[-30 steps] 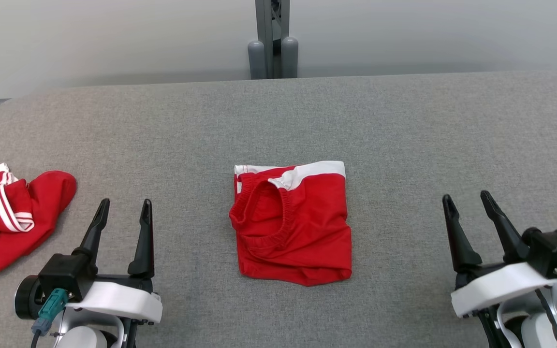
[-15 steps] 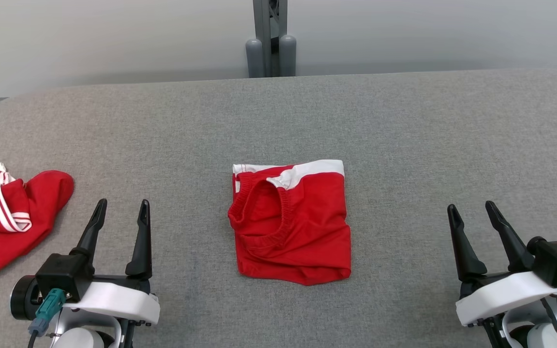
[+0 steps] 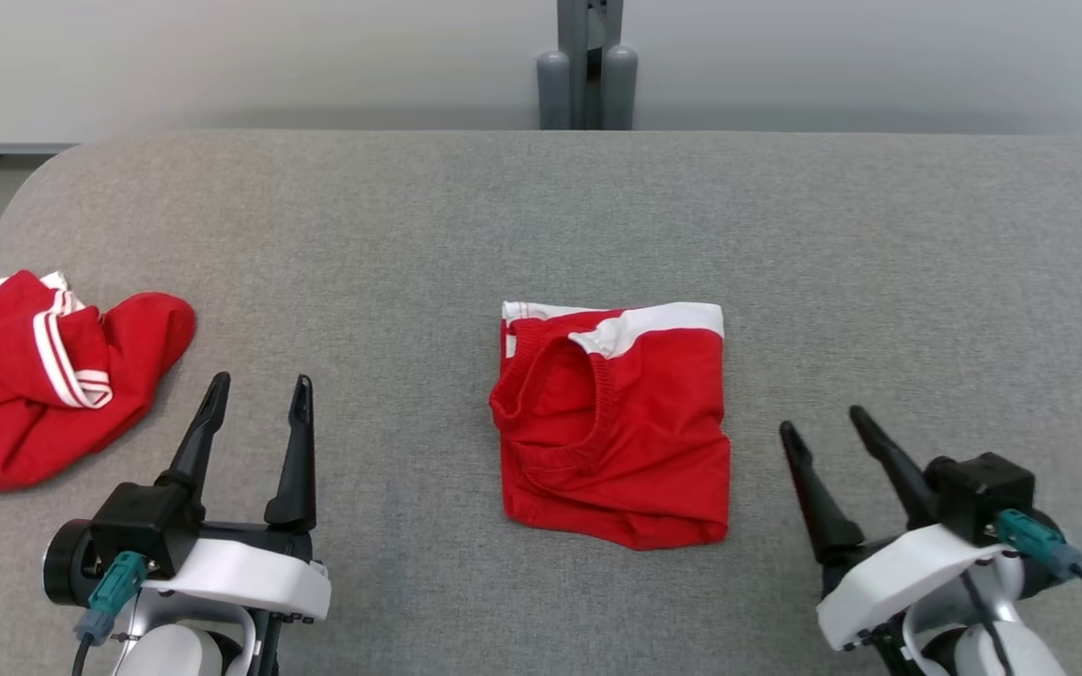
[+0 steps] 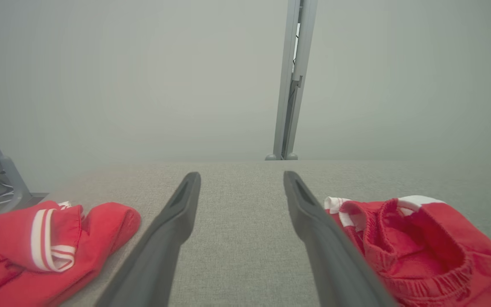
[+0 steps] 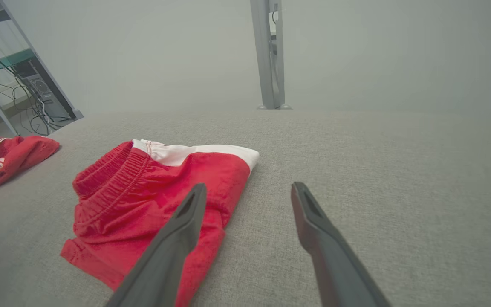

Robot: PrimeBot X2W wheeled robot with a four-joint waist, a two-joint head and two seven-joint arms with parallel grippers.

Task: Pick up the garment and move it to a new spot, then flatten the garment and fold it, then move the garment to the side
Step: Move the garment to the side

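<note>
The red garment (image 3: 616,432) sits folded into a squarish packet in the middle of the table (image 3: 879,244). It's soft cloth, with a white band along the far edge and a gathered elastic waistband curling open on top. The table is covered in grey woven fabric and rounded at the corner. The right gripper (image 3: 822,422) hovers near the packet's right side, its dark tapered fingers spread and empty. The left gripper (image 3: 260,382) is likewise released, well off to the left. Beyond it, a second red cloth (image 3: 43,394) with white stripes lies crumpled at the table's left edge.
</note>
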